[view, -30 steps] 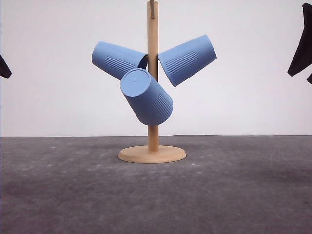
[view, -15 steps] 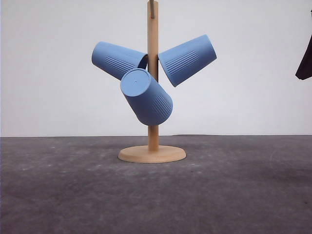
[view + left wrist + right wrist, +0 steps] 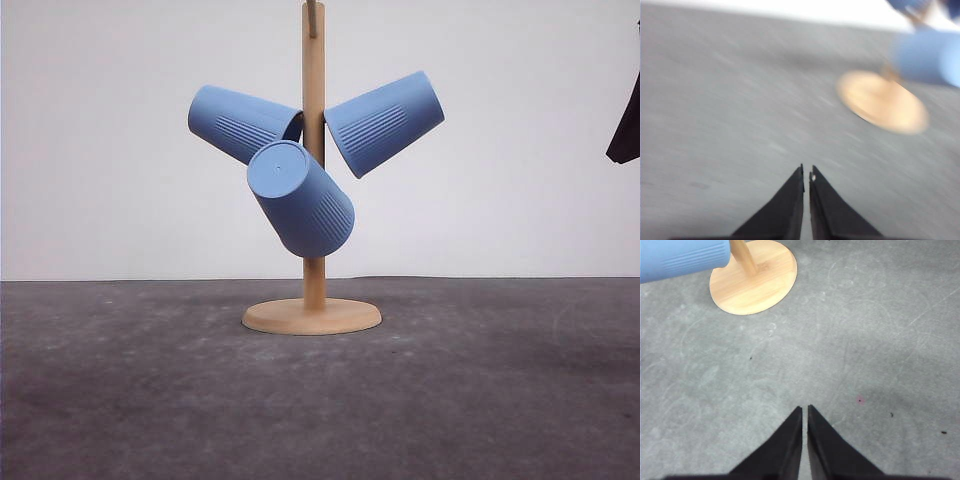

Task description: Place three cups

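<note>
All three cups were hanging on the wooden peg stand point(image 3: 314, 150), which sat on its round base on the grey surface point(image 3: 120, 400) roughly in the middle of the front view. The left cup point(image 3: 240, 122) stuck out from the pole tilted up and to the left, flat bottom pointing away from the pole. The right cup point(image 3: 385, 122) mirrored it on the other side, tilted up and to the right. The front cup point(image 3: 300, 198) hung a bit lower and pointed toward the camera, so you could see its round bottom face on, with the ribbing showing along its side. The two upper cups had their mouths right up against the pole, and the front one overlapped the pole from the camera's angle.

The left hand point(image 3: 806, 175) had its two dark fingers pinched nearly together, just a thin slit between the tips, and nothing in it. It was above bare surface, with the stand's base and a blue cup off to one side, all pretty blurry in the left wrist view.

The right hand point(image 3: 804, 410) looked the same: fingers closed to a sliver, holding nothing, over bare surface with the stand's base and one cup farther off. A dark bit of the right arm point(image 3: 625, 125) poked in at the edge of the front view, well apart from the stand.
</note>
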